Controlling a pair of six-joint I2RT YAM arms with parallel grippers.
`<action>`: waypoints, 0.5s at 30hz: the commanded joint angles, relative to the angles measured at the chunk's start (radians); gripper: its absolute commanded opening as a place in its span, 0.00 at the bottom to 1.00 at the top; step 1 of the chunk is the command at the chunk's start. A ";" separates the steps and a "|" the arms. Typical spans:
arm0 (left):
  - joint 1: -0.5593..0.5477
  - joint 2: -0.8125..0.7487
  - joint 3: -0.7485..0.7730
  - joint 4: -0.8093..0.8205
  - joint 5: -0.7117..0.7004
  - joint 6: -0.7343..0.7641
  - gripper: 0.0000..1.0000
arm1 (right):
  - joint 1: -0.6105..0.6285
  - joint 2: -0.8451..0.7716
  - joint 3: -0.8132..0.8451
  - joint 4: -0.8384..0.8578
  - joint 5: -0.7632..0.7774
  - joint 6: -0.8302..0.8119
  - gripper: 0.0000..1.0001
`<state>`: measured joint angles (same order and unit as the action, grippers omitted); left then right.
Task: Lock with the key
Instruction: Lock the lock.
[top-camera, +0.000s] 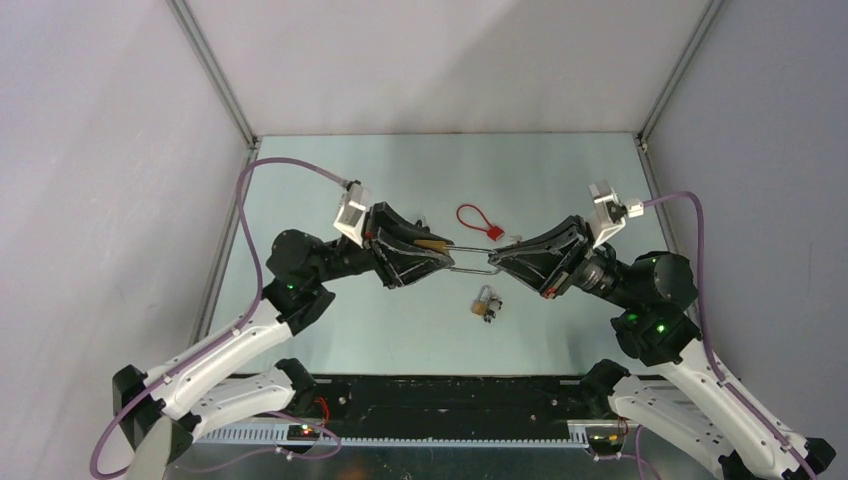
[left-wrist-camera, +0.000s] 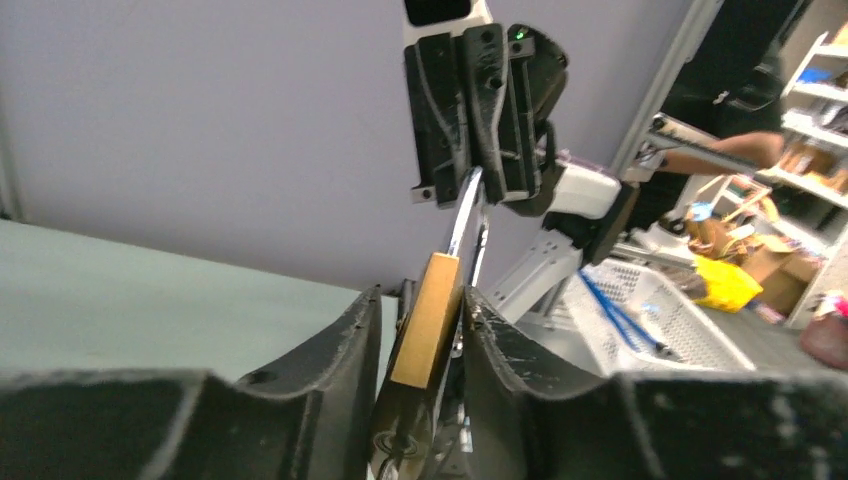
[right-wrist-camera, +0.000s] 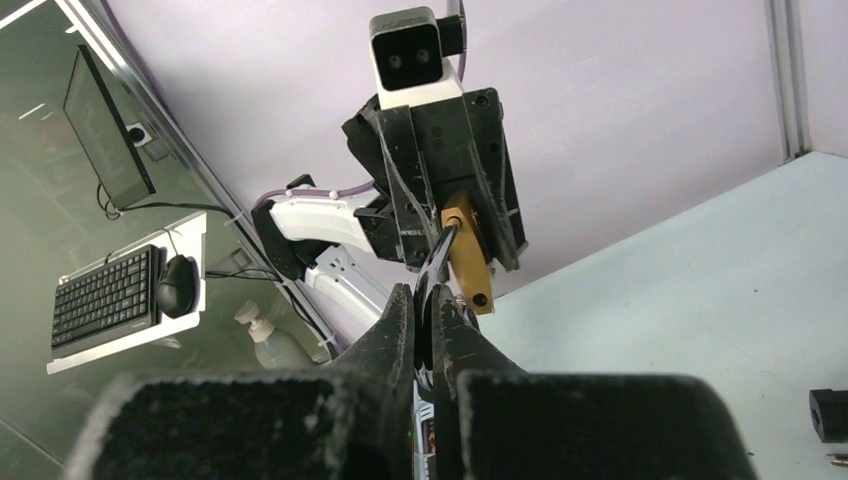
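Above a green table (top-camera: 330, 330), the padlock (top-camera: 432, 243) was clamped by the left gripper (top-camera: 443, 255), its shackle (top-camera: 470, 258) by the right gripper (top-camera: 496, 262); no key was inserted.

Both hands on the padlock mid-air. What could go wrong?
1. The padlock hangs above the table between left hand on its brass body and right hand pinching the shackle; mismatched motion could twist it loose.
2. Both hands are busy; what looks like the key bunch lies on the table, so one must let go.

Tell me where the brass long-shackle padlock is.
In the top view, the brass long-shackle padlock is held up over mid-table between the arms, its body inside the left claw and its shackle end pinched by the right claw.
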<state>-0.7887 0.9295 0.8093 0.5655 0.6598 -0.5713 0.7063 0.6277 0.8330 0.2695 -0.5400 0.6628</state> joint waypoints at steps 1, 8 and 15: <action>0.003 0.003 -0.004 0.128 0.042 -0.066 0.33 | -0.003 -0.013 0.065 0.144 0.012 0.028 0.00; 0.002 0.024 0.002 0.147 0.087 -0.083 0.19 | -0.004 -0.008 0.066 0.155 0.012 0.045 0.00; 0.002 0.013 -0.015 0.148 0.154 -0.023 0.35 | -0.007 -0.004 0.072 0.141 0.024 0.076 0.00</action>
<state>-0.7887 0.9558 0.8055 0.6788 0.7639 -0.6273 0.7029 0.6319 0.8364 0.2935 -0.5415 0.7048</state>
